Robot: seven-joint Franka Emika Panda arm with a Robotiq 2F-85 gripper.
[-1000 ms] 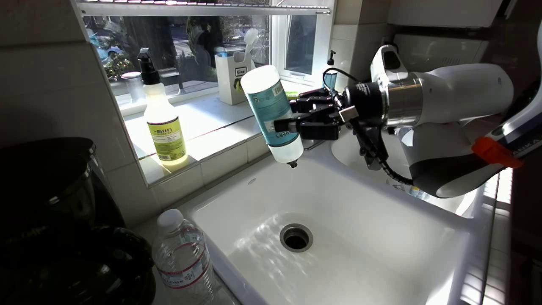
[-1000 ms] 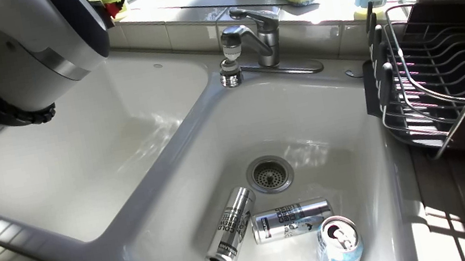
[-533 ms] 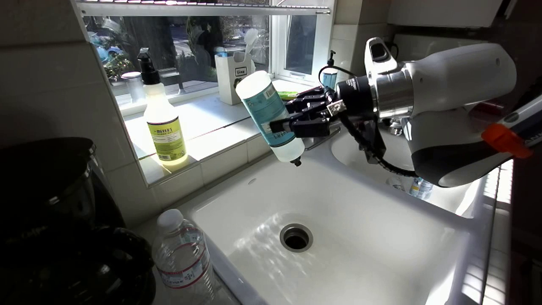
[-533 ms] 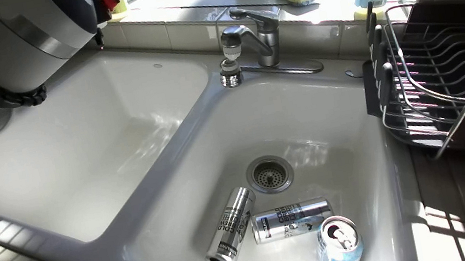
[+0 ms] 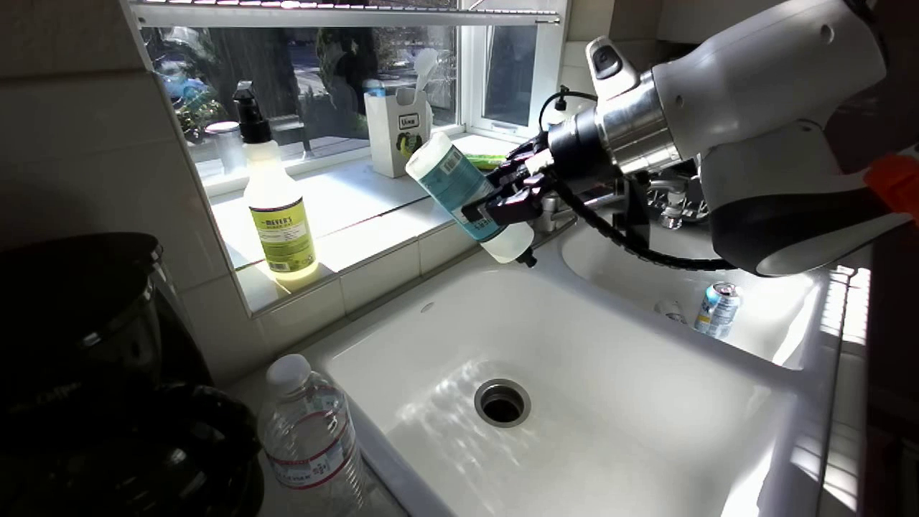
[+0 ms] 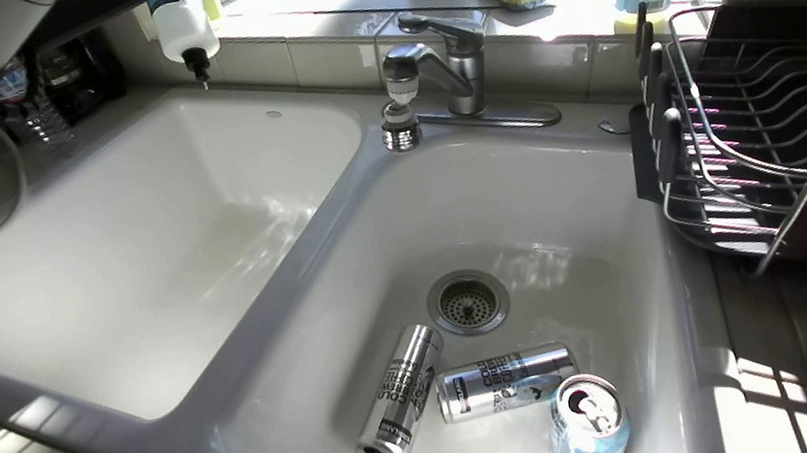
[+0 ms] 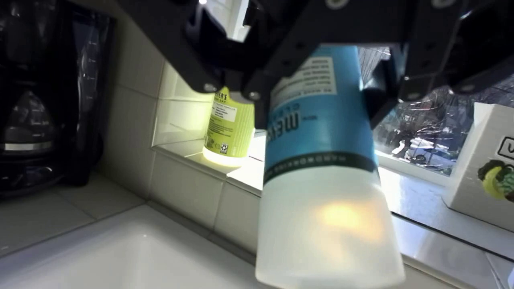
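The jaws are gripping a blue-labelled bottle [image 5: 458, 185] around its label, one on either flank in the wrist view, so the bottle is lying directly between them. Its long axis is running roughly crosswise to the line of the jaws in an exterior view, and the bottle is tilting upside down: the pale base [image 5: 431, 154] is sitting high, toward the sill [image 5: 359, 194], while the black nozzle [image 5: 529, 258] is pointing down and back to the arm's side. The bottle is hanging near the back edge of the sink [image 5: 567, 359], seemingly clear of the sill. The single arm [image 5: 747, 79] is holding its last links high and sloping them down to the jaws. A yellow-labelled spray bottle [image 5: 283, 230] and a white carton [image 5: 388, 136] are standing upright on the sill.
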